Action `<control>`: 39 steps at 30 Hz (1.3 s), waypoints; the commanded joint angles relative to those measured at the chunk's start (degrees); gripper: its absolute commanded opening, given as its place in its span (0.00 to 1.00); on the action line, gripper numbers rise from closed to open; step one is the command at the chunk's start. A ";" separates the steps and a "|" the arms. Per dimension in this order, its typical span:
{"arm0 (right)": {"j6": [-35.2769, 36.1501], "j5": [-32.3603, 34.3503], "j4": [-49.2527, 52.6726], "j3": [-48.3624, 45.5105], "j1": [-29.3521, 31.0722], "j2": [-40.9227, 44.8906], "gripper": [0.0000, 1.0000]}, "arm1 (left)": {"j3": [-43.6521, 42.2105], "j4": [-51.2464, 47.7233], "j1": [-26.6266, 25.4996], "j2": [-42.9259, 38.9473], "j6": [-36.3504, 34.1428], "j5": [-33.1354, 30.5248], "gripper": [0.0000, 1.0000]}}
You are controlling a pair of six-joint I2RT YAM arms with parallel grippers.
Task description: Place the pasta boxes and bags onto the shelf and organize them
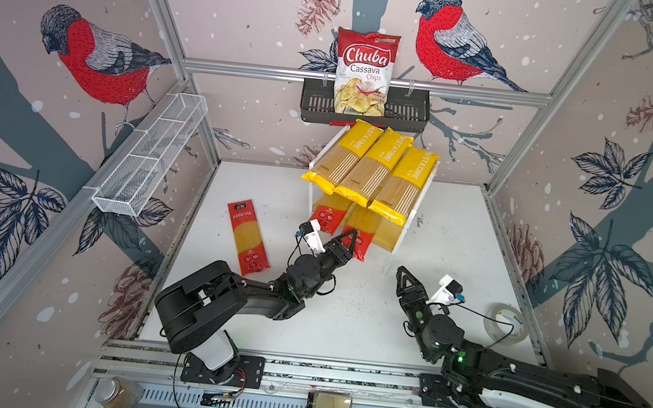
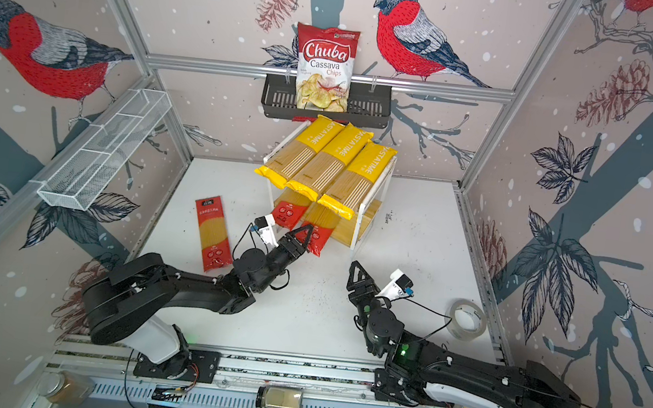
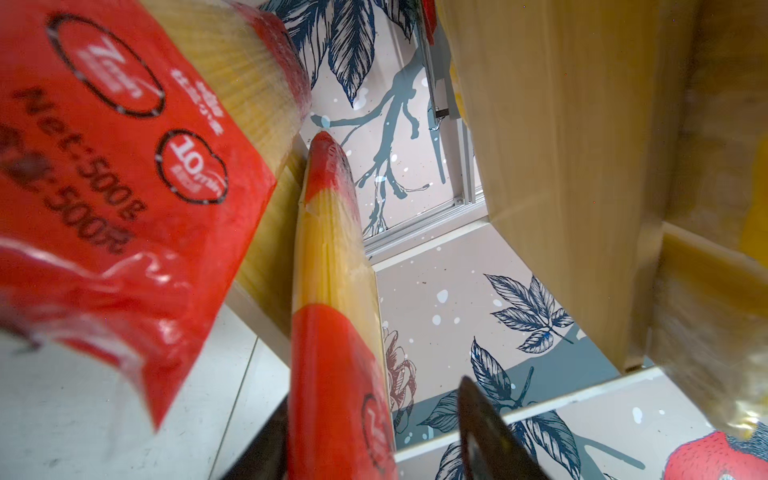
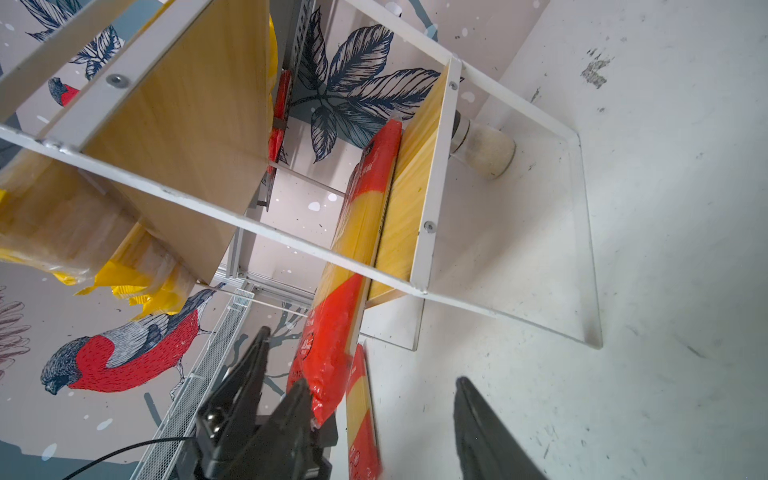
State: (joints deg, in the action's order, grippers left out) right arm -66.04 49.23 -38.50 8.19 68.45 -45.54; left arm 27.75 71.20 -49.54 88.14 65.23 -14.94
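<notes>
At the front rail, a glass jar [image 1: 115, 392] with brownish contents is seen near the left arm's base. Over the white worktop [image 1: 345, 320], the right tool [image 1: 403, 278] is held released, jaws apart with nothing between them, short of the shelf [image 1: 400, 240].

The left tool [image 1: 351, 239] is placed at the shelf's lower front. In the left wrist view its jaws are set either side of the near end of a red spaghetti pack [image 3: 332, 353], with one finger [image 3: 486, 432] clear of the wrap, so the tool is released rather than clenched. That pack is laid on the lower wooden tier with its end jutting past the front edge, and a second red pack [image 1: 328, 213] is lodged beside it. A third red pack [image 1: 247, 238] is laid flat on the worktop, on the left arm's side of the shelf.

The upper tier is filled by three yellow PASTATIME bags [image 1: 367, 163], laid side by side and overhanging the front. Behind, a black slotted basket [image 1: 406, 113] on the back rail is occupied by an upright Chuba cassava chips bag [image 1: 364, 71].
</notes>
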 commanded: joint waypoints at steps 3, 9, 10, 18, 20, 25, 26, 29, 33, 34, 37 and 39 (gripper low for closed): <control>1.42 0.18 -1.51 0.83 -0.07 -0.79 0.56 | -3.04 -1.98 0.14 -5.24 1.29 3.44 0.74; 2.93 -0.87 -0.69 2.23 0.00 -0.89 0.56 | -6.57 -10.35 1.06 -10.75 2.40 10.02 0.76; 3.10 -0.89 -0.70 2.34 0.07 -0.96 0.56 | -7.11 -9.65 1.02 -10.81 2.91 10.80 0.76; 2.93 -1.18 -0.18 3.23 0.48 -2.12 0.56 | -6.93 1.84 0.92 -5.64 5.28 15.10 0.77; 3.11 -1.20 0.07 3.57 0.55 -2.32 0.56 | -6.12 4.25 0.93 -3.24 5.87 15.20 0.76; 3.18 -0.98 0.28 4.03 0.74 -2.32 0.56 | -3.98 7.17 0.85 2.33 6.57 15.64 0.68; 3.17 -0.98 0.34 4.02 0.80 -2.28 0.55 | -3.68 8.33 0.97 3.41 6.84 15.56 0.66; 3.28 -0.82 0.60 3.95 0.72 -2.36 0.56 | -2.56 10.04 1.11 5.72 7.10 15.55 0.57; 2.83 -0.65 0.64 3.79 0.70 -2.37 0.56 | -1.91 11.53 1.79 7.31 7.49 15.21 0.41; 2.76 -0.64 0.63 3.70 0.81 -2.51 0.56 | -1.84 12.00 2.11 7.49 7.58 15.03 0.38; 2.42 -0.63 0.36 3.50 0.81 -2.76 0.56 | -1.44 12.13 3.36 7.59 7.84 14.77 0.30; 2.50 -0.66 0.29 3.59 0.81 -2.89 0.56 | -1.12 12.08 3.88 7.63 7.88 14.69 0.28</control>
State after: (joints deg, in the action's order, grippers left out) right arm -64.27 48.16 -37.67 11.73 69.21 -48.27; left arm 25.96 78.87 -46.22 95.66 73.12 0.38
